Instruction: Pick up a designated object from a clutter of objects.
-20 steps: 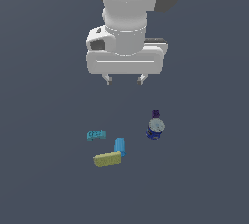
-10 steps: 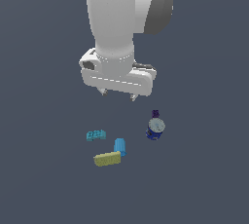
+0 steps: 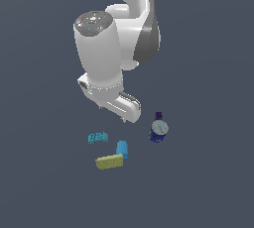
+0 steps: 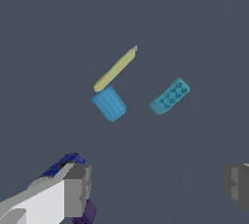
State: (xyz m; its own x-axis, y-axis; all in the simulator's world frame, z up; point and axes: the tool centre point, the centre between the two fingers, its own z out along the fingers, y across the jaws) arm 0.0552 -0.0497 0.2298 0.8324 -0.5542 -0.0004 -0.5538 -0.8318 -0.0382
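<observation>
The teal studded brick lies on the dark floor at the exterior view's left of the clutter; it also shows in the wrist view. My gripper hangs above and slightly to the right of it, apart from it. In the wrist view the gripper is open wide and empty, with one grey finger on each side. The light-blue cylinder touches the yellow-green block.
A dark blue bottle with a white round label lies to the exterior view's right of the gripper; in the wrist view the bottle is partly hidden behind one finger. The floor is plain dark grey.
The arm has turned and tilted, and the hand has come lower and toward the exterior view's left, closer to the clutter. The objects have not moved.
</observation>
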